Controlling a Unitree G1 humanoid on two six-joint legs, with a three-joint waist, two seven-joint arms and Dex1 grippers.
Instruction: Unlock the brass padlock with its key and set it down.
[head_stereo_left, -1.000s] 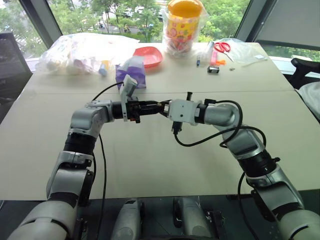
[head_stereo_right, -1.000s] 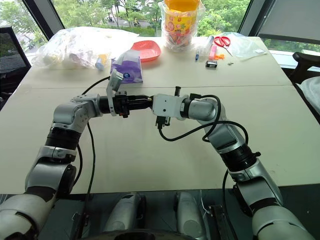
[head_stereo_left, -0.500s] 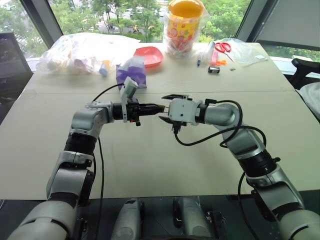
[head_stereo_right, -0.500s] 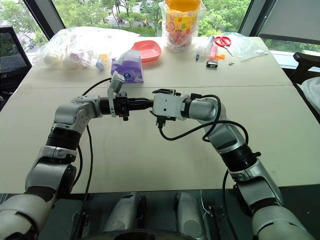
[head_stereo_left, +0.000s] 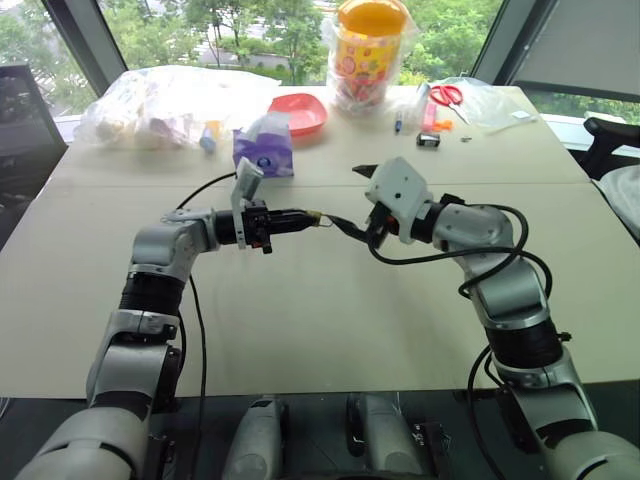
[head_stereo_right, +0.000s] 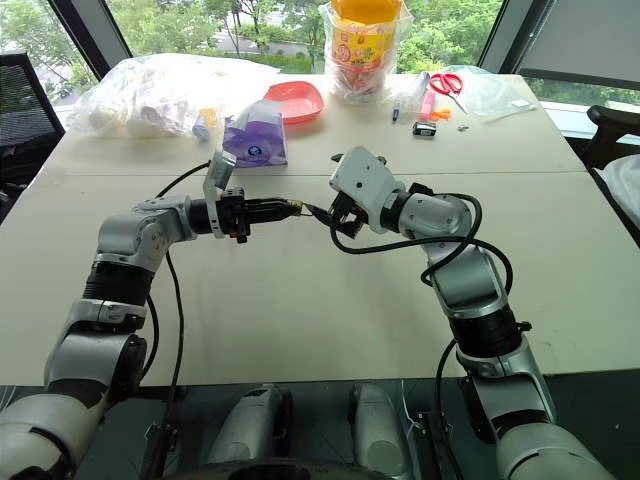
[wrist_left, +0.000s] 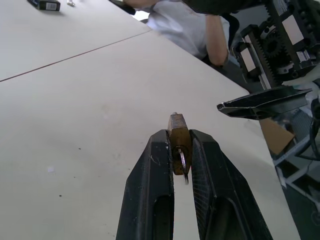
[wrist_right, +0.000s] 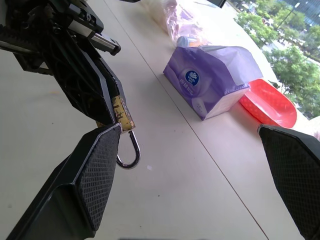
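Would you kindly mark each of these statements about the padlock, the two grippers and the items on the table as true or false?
1. The left gripper is shut on the brass padlock. True.
2. The right gripper is clamped on the padlock's shackle. False: its fingers are spread wide open, and the shackle hangs free beside one finger.
3. The padlock lies on the table. False: it is held in the air above it.
4. A purple tissue pack lies next to a red dish. True.
5. Red-handled scissors lie at the far side of the table. True.
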